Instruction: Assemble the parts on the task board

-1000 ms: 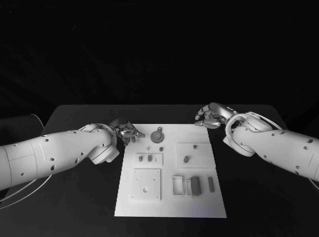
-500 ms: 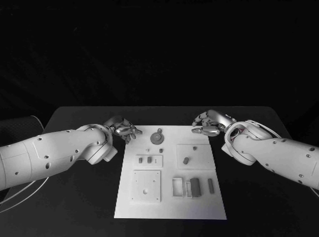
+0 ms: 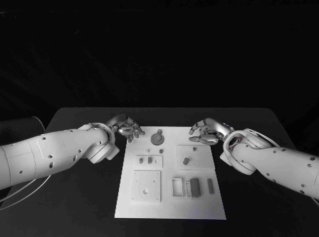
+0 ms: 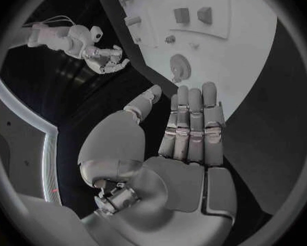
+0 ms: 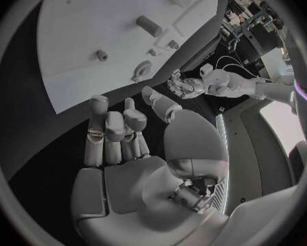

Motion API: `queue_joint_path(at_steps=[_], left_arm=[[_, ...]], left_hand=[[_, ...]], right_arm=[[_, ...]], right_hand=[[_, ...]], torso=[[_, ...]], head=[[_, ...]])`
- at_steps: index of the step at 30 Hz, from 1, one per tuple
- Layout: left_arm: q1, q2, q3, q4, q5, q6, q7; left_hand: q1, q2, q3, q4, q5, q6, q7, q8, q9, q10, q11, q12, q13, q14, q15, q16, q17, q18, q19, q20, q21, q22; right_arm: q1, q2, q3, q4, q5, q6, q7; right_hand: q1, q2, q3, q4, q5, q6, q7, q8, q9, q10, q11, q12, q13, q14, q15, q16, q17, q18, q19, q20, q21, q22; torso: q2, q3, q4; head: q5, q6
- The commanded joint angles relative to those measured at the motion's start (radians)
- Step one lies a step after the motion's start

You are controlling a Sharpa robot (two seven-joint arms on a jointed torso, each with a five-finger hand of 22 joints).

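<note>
The white task board [image 3: 170, 206] lies mid-table with grey parts on it. A round disc part [image 3: 157, 137] sits near its far edge, between my two hands. My left hand [image 3: 126, 129] hovers at the board's far left corner, fingers slightly bent and close together, holding nothing; the left wrist view shows its empty palm [image 4: 188, 131] facing the disc [image 4: 178, 66]. My right hand [image 3: 206, 132] hangs over the far right corner, fingers loosely bent, palm [image 5: 119, 142] empty. A short peg [image 3: 194, 147] and a longer pin [image 3: 186, 159] stand just nearer than it.
On the board's near half are a square plate [image 3: 146, 185], a small frame [image 3: 178, 185], a dark block [image 3: 195, 186] and a slim bar [image 3: 211, 184]. Two little pieces [image 3: 149, 159] sit left of centre. Black table [image 3: 74, 197] surrounds the board.
My right hand has come inward and nearer, from beyond the board's far right corner to over that corner. My left hand has edged slightly toward the board's far left corner.
</note>
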Motion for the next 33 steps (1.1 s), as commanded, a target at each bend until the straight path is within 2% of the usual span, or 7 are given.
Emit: queue_joint_path(at_steps=[1,5,12,18,23,28,33], left_arm=[[0.001,0.015,0.0,-0.009,-0.201,-0.006,0.089],[0.001,0.04,0.0,-0.027,-0.345,0.004,0.106],[0.001,0.1,0.0,-0.058,-0.588,0.029,0.139],[0.001,0.142,0.0,-0.078,-0.731,0.131,0.152],[0.001,0.168,0.0,-0.087,-0.82,0.222,0.154],[0.001,0.183,0.0,-0.09,-0.848,0.242,0.163],[0.001,0.202,0.0,-0.112,-0.892,0.246,0.167]], left_hand=[[0.048,-0.009,-0.009,-0.005,-0.007,-0.005,-0.005,-0.006,-0.01,0.023,-0.008,0.01,0.017,0.02,-0.009,0.024,0.024,0.017,0.024,-0.009,0.02,0.016],[0.089,-0.013,-0.033,-0.005,-0.006,-0.007,-0.01,-0.014,-0.03,0.034,-0.016,0.037,0.056,0.038,-0.031,0.073,0.081,0.016,0.052,-0.028,0.056,0.053],[0.126,-0.02,-0.067,-0.003,-0.005,-0.007,-0.03,-0.032,-0.068,0.04,-0.042,0.198,0.183,0.061,-0.081,0.214,0.18,0.013,0.099,-0.074,0.163,0.166],[0.151,-0.023,-0.079,-0.004,0.009,-0.001,-0.056,-0.038,-0.097,0.05,-0.07,0.363,0.304,0.092,-0.123,0.34,0.242,0.017,0.151,-0.112,0.269,0.207],[0.156,-0.02,-0.08,-0.004,0.009,-0.023,-0.071,-0.053,-0.122,0.052,-0.086,0.445,0.364,0.113,-0.141,0.396,0.258,0.019,0.168,-0.133,0.341,0.206],[0.166,-0.017,-0.077,-0.004,0.006,-0.024,-0.088,-0.053,-0.138,0.081,-0.102,0.501,0.398,0.138,-0.159,0.441,0.273,0.023,0.187,-0.149,0.397,0.206],[0.172,-0.013,-0.066,-0.005,0.01,-0.025,-0.092,-0.051,-0.152,0.083,-0.107,0.54,0.419,0.139,-0.162,0.465,0.283,0.023,0.181,-0.156,0.429,0.204]], right_arm=[[-0.002,-0.001,0.0,0.005,0.004,-0.01,0.018],[-0.003,-0.001,0.0,0.004,0.004,-0.016,0.02],[-0.004,0.004,0.0,-0.002,0.005,-0.023,0.022],[-0.004,0.006,0.0,-0.005,0.005,-0.026,0.024],[-0.004,0.008,0.0,-0.012,0.005,-0.026,0.024],[-0.004,0.01,0.0,-0.015,0.005,-0.027,0.024],[-0.004,0.011,0.0,-0.014,0.005,-0.028,0.023]], right_hand=[[0.003,-0.003,0.0,0.0,-0.001,-0.005,0.002,-0.005,-0.001,0.002,0.008,-0.004,0.001,0.004,0.006,-0.006,-0.001,0.013,0.001,-0.006,-0.003,0.017],[0.004,-0.003,0.0,0.0,-0.001,-0.006,0.002,-0.005,-0.001,0.002,0.008,-0.004,0.001,0.004,0.007,-0.006,-0.001,0.013,0.001,-0.006,-0.003,0.017],[0.004,-0.002,-0.001,0.0,0.0,-0.007,0.003,-0.006,-0.001,0.002,0.009,-0.003,0.002,0.004,0.007,-0.006,-0.001,0.013,0.001,-0.006,-0.003,0.017],[0.003,-0.002,-0.001,0.0,0.0,-0.009,0.003,-0.007,-0.001,0.002,0.009,-0.003,0.002,0.004,0.007,-0.006,-0.001,0.013,0.001,-0.006,-0.003,0.017],[0.003,-0.002,-0.001,0.0,0.0,-0.009,0.004,-0.007,-0.001,0.002,0.009,-0.003,0.002,0.004,0.008,-0.005,-0.001,0.013,0.002,-0.006,-0.003,0.017],[0.003,-0.002,-0.002,0.0,0.0,-0.01,0.004,-0.007,-0.001,0.002,0.01,-0.003,0.002,0.004,0.008,-0.005,-0.001,0.013,0.002,-0.006,-0.003,0.017],[0.003,-0.002,-0.002,0.0,0.0,-0.01,0.004,-0.008,-0.001,0.002,0.01,-0.003,0.002,0.004,0.008,-0.005,-0.001,0.013,0.002,-0.006,-0.003,0.017]], torso=[[-0.003,0.0001,-0.001],[-0.002,0.0005,-0.0005],[-0.001,0.0008,-0.0008],[0.0,0.0003,-0.001],[0.0,0.0,-0.0006],[0.0,0.0,-0.0006],[0.0,-0.0006,-0.0005]], head=[[0.001,-0.001],[0.001,0.0],[0.003,0.001],[0.003,-0.002],[0.002,-0.003],[0.001,-0.006],[-0.001,-0.007]])
